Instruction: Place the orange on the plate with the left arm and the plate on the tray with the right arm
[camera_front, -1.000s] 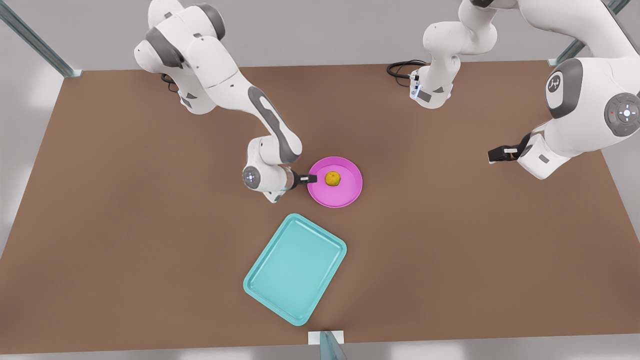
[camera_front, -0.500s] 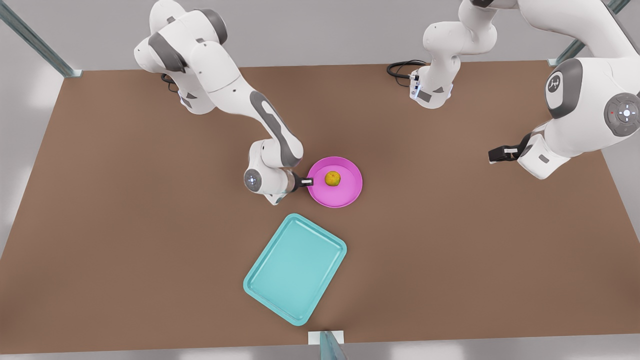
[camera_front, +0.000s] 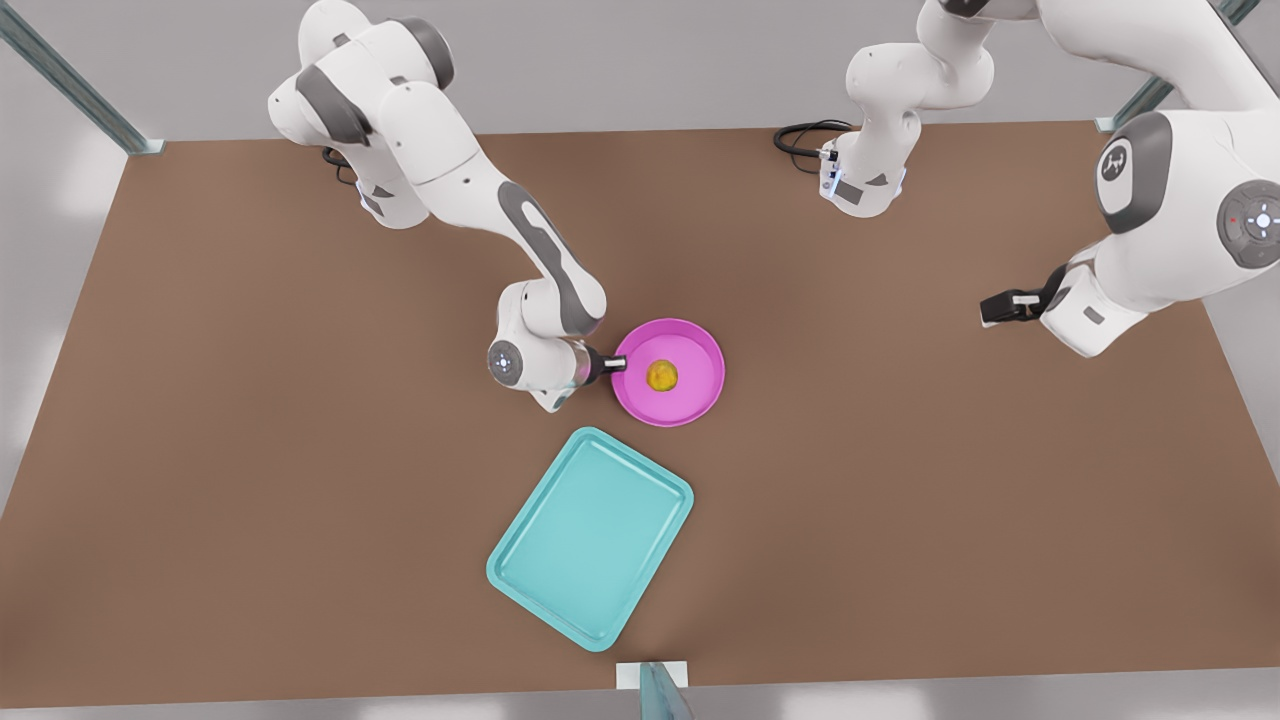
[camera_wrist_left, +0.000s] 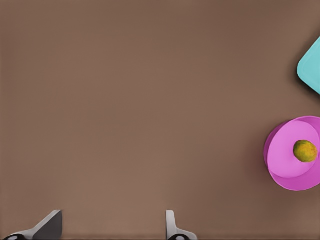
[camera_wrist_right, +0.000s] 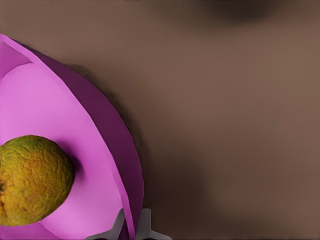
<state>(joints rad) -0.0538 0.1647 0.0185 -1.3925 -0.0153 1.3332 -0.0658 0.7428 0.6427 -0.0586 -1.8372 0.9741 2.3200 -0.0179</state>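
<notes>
A simulated robot test cell, to judge by the flat rendered look: a bare brown rectangular tabletop (camera_front: 250, 420), plain pale grey walls (camera_front: 620, 70), glassy metal corner posts (camera_front: 70, 85) framing the bench, and two white jointed arms (camera_front: 440, 170) mounted at its far edge.

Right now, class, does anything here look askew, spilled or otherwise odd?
The plate looks slightly tipped: the right gripper pinches its rim, and the left wrist view shows its outer wall on one side. The orange sits on it, unspilled. The tray lies flat; the left gripper waits apart, jaws open.
</notes>
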